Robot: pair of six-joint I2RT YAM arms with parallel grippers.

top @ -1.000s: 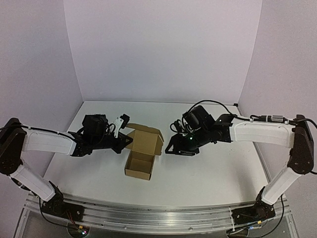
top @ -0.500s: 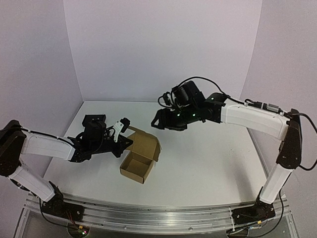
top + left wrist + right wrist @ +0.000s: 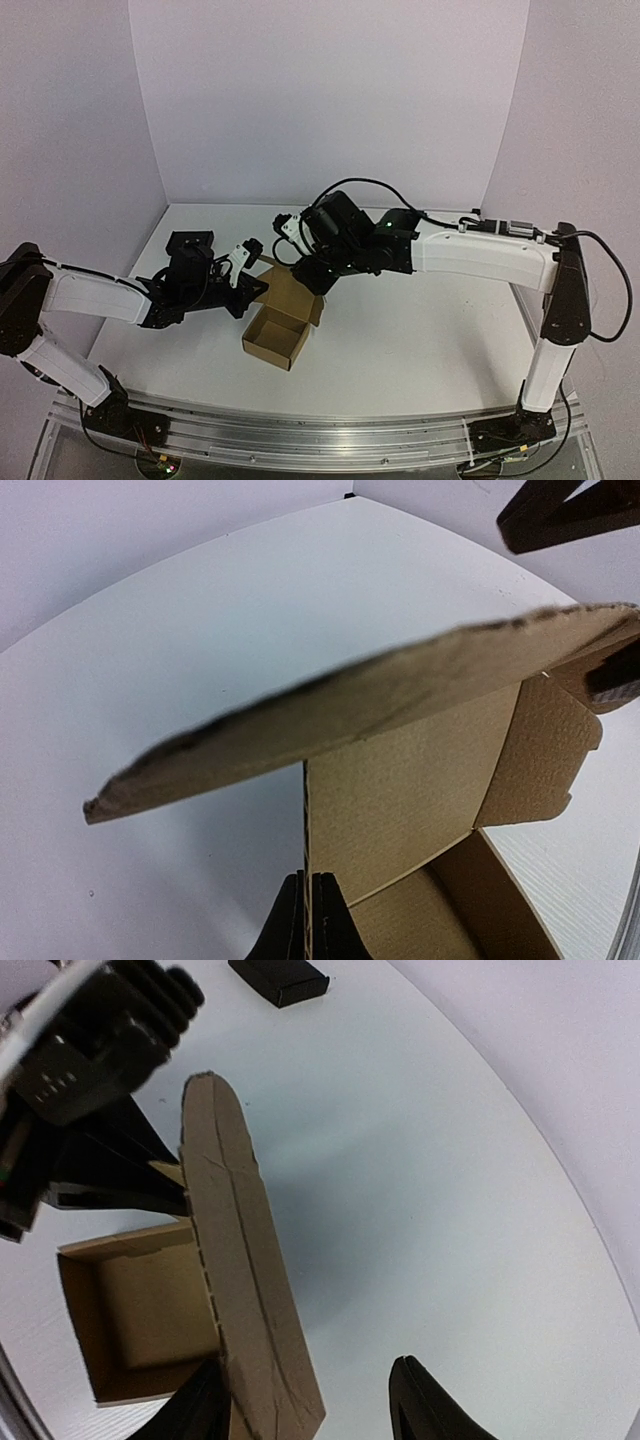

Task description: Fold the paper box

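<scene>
While the left arm's black two-finger gripper (image 3: pixel 257 288) is clamped on a left side panel of the plain brown cardboard box (image 3: pixel 277 338), which sits open-topped on the white table (image 3: pixel 430 330), the right gripper (image 3: pixel 310 1405) stands parted, its fingers straddling the raised lid flap (image 3: pixel 240 1260).
</scene>
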